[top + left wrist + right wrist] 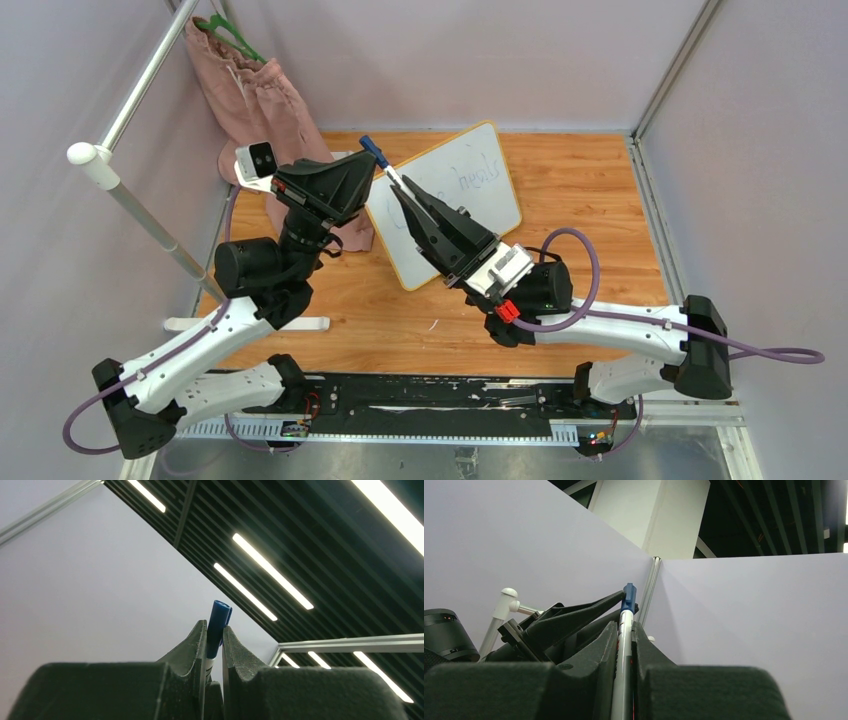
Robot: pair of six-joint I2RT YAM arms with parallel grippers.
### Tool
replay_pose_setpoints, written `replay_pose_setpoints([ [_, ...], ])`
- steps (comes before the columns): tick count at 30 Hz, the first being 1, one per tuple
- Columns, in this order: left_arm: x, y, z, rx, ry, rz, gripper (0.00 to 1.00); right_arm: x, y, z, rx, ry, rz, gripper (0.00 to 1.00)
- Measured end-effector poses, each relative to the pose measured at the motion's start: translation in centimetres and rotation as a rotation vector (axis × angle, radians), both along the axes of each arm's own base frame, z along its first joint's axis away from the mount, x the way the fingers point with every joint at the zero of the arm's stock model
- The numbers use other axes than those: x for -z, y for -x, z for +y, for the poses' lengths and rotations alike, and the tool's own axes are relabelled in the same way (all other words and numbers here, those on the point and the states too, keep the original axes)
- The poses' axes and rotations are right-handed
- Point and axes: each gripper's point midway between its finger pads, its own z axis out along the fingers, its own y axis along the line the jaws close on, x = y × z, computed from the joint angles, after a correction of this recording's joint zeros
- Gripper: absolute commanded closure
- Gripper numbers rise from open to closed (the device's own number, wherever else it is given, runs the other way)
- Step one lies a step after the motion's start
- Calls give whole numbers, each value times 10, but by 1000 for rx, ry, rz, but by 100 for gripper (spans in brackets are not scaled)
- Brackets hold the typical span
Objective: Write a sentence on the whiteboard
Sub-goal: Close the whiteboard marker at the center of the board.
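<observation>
In the top view, the whiteboard is seen on the wooden table, toward 12 o'clock from the arm bases, turned askew. Its left part is covered by the right gripper. Of the sentence, only "heals" can be read; the other strokes are too faint. The marker is pinched by the right gripper, and its blue cap, pointing to 11 o'clock, is clamped by the left gripper.

In the left wrist view, the cap is seen between the fingers, with a short stretch of the white barrel just below it.

In the right wrist view, the white barrel is squeezed between the fingers, its lower end cut off.
</observation>
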Motion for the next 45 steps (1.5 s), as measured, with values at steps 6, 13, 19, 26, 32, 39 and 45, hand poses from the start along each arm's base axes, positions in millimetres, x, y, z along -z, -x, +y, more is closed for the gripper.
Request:
replay_pose_setpoints([
  [6,-1,2,4,-11,6,0,100,-1,2,2,-6,1,-6,100],
  [13,1,9,15,-60,-18,-2,100,2,7,8,-24,23,-7,100],
  [19,4,10,19,-101,-51,-5,100,4,7,11,-27,37,-3,100],
  [26,5,10,20,-119,-64,-9,91,5,9,12,-31,42,-3,100],
  [32,5,10,21,-127,-70,-12,86,5,10,13,-31,45,-3,100],
  [39,5,11,21,-131,-75,-15,74,6,11,14,-33,47,-4,100],
  [45,17,14,9,-92,-131,-14,68,11,11,20,-35,72,3,100],
])
